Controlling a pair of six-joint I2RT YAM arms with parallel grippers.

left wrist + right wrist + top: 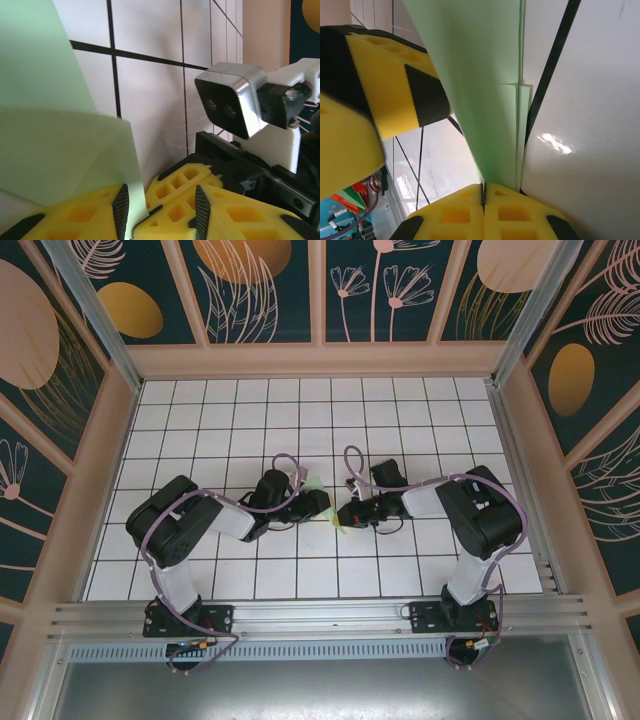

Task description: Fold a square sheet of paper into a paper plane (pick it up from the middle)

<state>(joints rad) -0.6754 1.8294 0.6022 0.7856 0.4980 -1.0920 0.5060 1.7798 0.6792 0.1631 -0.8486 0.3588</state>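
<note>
Both arms crouch low, elbows out, wrists turned inward nose to nose. The right gripper (483, 194) is pinched flat on the paper (480, 100) — fingertips pressed together — while the left gripper (160, 209), just ahead of it, holds its jaws partly apart.

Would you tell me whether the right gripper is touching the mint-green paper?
Touching. The right wrist view shows the right gripper with its fingertips pressed together and the mint-green paper rising straight out of the seam between them.
</note>
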